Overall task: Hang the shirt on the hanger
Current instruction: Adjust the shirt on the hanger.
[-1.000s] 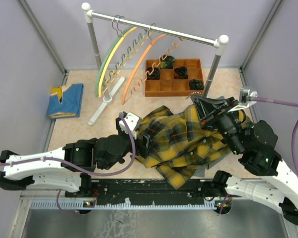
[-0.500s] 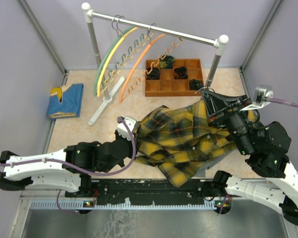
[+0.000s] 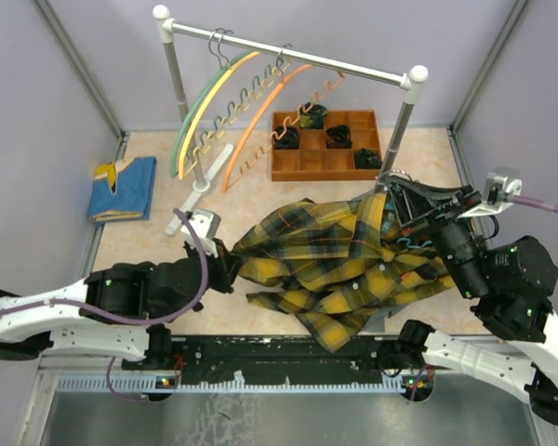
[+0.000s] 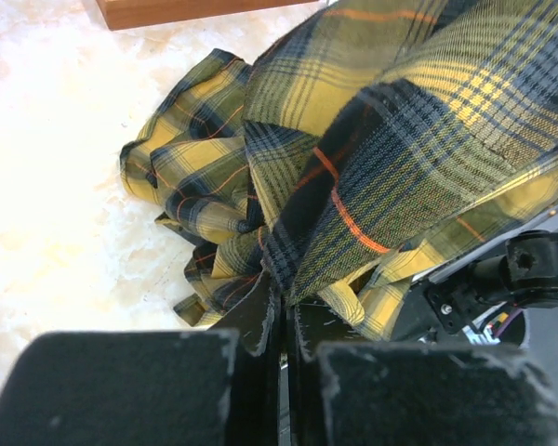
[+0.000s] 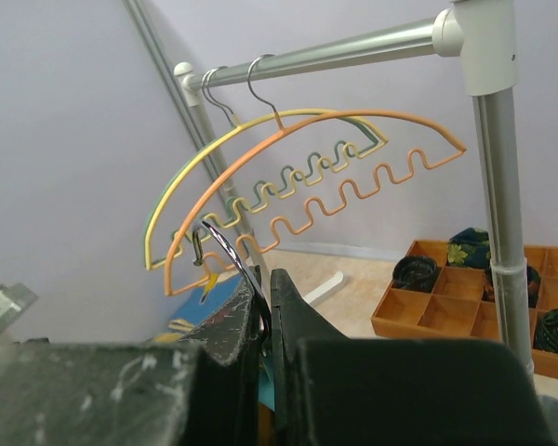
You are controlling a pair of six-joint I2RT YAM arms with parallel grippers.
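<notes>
At the far side of the pale marbled bench [image 3: 139, 246] we see a silver metal clothes rail with white end caps [image 3: 288, 54]. From it hang a thin curved green hanger [image 3: 188, 125] and a yellow hanger [image 3: 205, 102] close together, with an orange hanger with a wavy lower bar [image 3: 257, 116] just to their right. Behind the rail sits an orange-brown wooden tray with square compartments [image 3: 302, 176], and several hold dark rolled cloth bundles [image 3: 339, 136]. A white plastic bar [image 3: 211, 170] lies under the hangers. A folded blue cloth with a yellow patch [image 3: 126, 189] lies at the far left.

hanger [image 5: 225, 243] hidden under shirt [image 3: 335, 265] — only hook and parts of body show, shirt edge cropped
</notes>
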